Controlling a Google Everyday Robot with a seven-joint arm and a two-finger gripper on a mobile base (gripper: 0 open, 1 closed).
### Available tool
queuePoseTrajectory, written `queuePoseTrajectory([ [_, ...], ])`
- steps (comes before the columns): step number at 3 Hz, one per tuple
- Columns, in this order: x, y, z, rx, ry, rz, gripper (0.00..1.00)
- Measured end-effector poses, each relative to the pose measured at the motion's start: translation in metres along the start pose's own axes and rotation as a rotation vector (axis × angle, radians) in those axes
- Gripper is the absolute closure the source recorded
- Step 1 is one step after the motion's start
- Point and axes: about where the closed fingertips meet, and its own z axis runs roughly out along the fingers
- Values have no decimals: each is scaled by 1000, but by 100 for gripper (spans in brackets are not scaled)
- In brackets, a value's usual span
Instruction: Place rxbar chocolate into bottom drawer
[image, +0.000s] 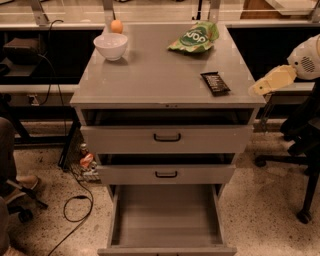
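Note:
The rxbar chocolate (215, 83) is a flat black bar lying on the right part of the grey cabinet top (150, 75). The bottom drawer (165, 220) is pulled out wide, and its grey floor is bare. My gripper (256, 90) comes in from the right edge of the camera view on a pale yellow and white arm. Its tip hangs just off the cabinet's right edge, a short way right of the bar and not touching it.
A white bowl (110, 46) and an orange fruit (116, 26) sit at the back left of the top. A green snack bag (195, 37) lies at the back right. The two upper drawers (166, 137) stand slightly open. Office chair bases stand at left and right, and cables lie on the floor.

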Motion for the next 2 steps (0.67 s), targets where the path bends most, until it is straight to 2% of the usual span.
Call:
queuePoseTrajectory([
  [1,0,7,16,5,8,45,0],
  [2,-9,23,40,-25,-23,106,0],
])
